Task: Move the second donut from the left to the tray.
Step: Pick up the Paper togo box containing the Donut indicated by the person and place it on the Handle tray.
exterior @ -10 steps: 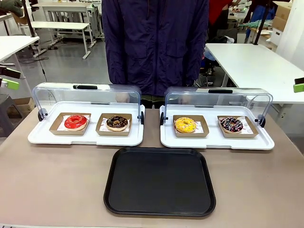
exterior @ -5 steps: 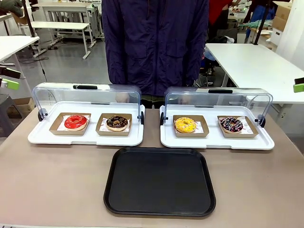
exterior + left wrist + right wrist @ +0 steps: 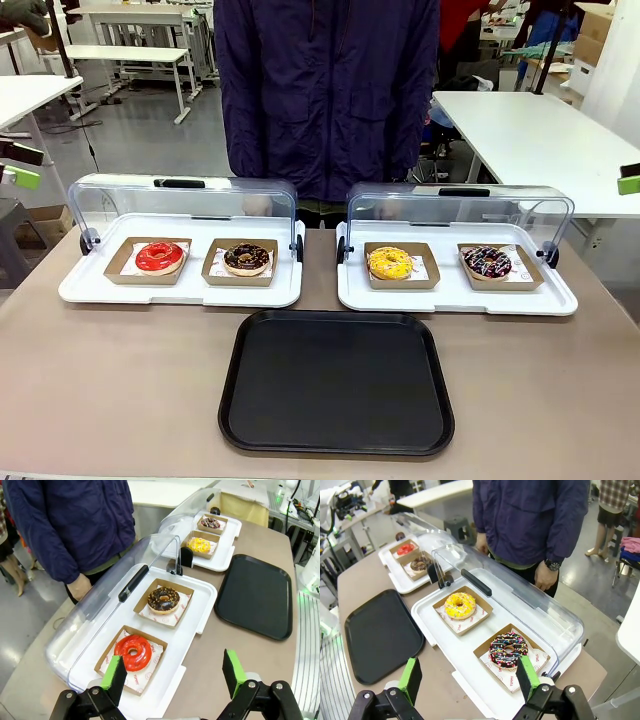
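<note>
- Four donuts wait in brown cardboard dishes on two white trays across the bench, clear lids tipped back toward a person standing at the far side.
- Second from the left, the chocolate-glazed donut with tan bits sits in its dish on the left white tray, just beside the red-glazed donut.
- Nearer the robot, the black tray lies bare, just in front of both white trays.
- Out to the left of the left white tray, the left gripper hangs with fingers spread wide and nothing between them; the right gripper hovers out to the right of the other white tray, likewise spread and empty.
- By all appearances no donut has been lifted yet, so the reach is the step in hand.
- Likely next, the left gripper must drop under the raised lid, straddle the chocolate-glazed donut or its dish, close gently to spare the glaze, and lift clear of the lid before crossing to the black tray.
</note>
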Robot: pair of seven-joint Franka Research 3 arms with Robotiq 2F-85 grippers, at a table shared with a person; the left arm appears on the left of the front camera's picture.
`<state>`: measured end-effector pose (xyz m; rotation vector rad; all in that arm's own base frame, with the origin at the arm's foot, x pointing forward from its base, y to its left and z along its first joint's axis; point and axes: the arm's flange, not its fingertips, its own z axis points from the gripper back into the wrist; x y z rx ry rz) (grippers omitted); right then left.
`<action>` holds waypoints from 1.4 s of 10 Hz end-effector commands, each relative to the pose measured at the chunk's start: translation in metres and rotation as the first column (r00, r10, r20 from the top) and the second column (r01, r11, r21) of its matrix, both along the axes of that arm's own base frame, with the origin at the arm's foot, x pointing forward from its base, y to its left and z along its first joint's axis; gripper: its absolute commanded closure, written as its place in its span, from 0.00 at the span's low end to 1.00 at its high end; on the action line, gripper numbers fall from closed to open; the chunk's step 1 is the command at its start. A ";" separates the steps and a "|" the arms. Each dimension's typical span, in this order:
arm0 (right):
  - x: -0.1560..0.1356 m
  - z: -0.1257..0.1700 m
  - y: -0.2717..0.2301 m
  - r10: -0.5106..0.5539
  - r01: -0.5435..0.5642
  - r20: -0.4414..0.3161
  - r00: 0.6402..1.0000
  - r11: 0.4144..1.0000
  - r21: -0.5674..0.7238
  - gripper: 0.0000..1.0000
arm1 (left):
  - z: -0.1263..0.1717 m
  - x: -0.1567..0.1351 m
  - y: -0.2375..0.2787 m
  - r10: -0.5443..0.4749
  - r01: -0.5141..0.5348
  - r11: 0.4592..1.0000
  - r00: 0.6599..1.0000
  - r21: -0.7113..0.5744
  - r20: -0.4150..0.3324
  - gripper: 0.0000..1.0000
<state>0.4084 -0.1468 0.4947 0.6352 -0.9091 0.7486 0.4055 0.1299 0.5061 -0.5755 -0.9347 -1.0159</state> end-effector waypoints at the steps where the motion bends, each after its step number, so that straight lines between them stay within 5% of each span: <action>1: 0.000 0.001 0.001 0.003 -0.003 0.005 1.000 1.000 0.004 0.00 | 0.002 0.000 -0.001 -0.005 0.005 1.000 1.000 -0.007 0.006 0.00; 14: 0.000 0.001 0.001 0.003 -0.003 0.005 1.000 1.000 0.004 0.00 | 0.002 0.000 -0.001 -0.005 0.005 1.000 1.000 -0.007 0.006 0.00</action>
